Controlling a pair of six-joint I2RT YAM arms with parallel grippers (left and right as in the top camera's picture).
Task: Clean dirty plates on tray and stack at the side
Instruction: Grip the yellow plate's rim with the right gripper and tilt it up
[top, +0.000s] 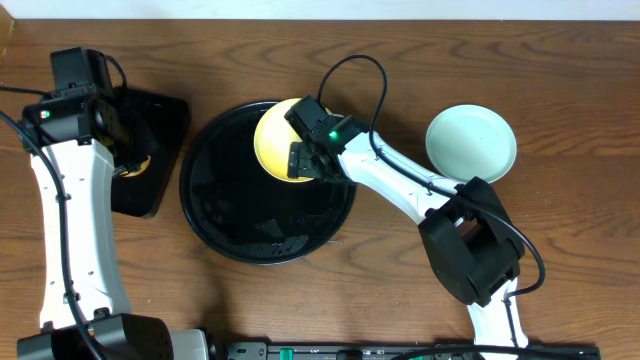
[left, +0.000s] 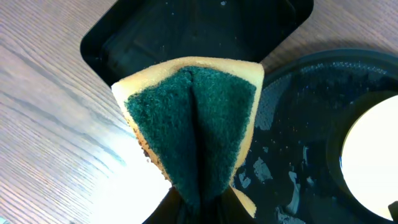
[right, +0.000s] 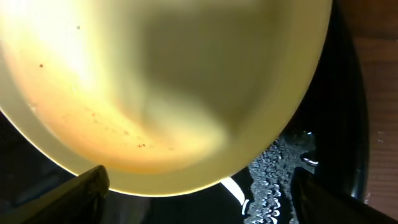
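A pale yellow plate (top: 273, 138) lies at the far edge of the round black tray (top: 230, 215). In the right wrist view the yellow plate (right: 168, 81) fills the frame and carries small brown specks. My right gripper (top: 299, 164) stands open at its near rim, one finger on each side and neither touching it. A mint-green plate (top: 471, 143) sits on the table to the right, off the tray. My left gripper (left: 200, 202) is shut on a yellow sponge with a green scouring face (left: 196, 130), held above the rectangular tray.
A smaller rectangular black tray (top: 160, 120) sits left of the round one, under the left arm. Water and foam patches (right: 273, 168) lie on the round tray's wet floor. The right arm's base (top: 470, 240) stands at the near right.
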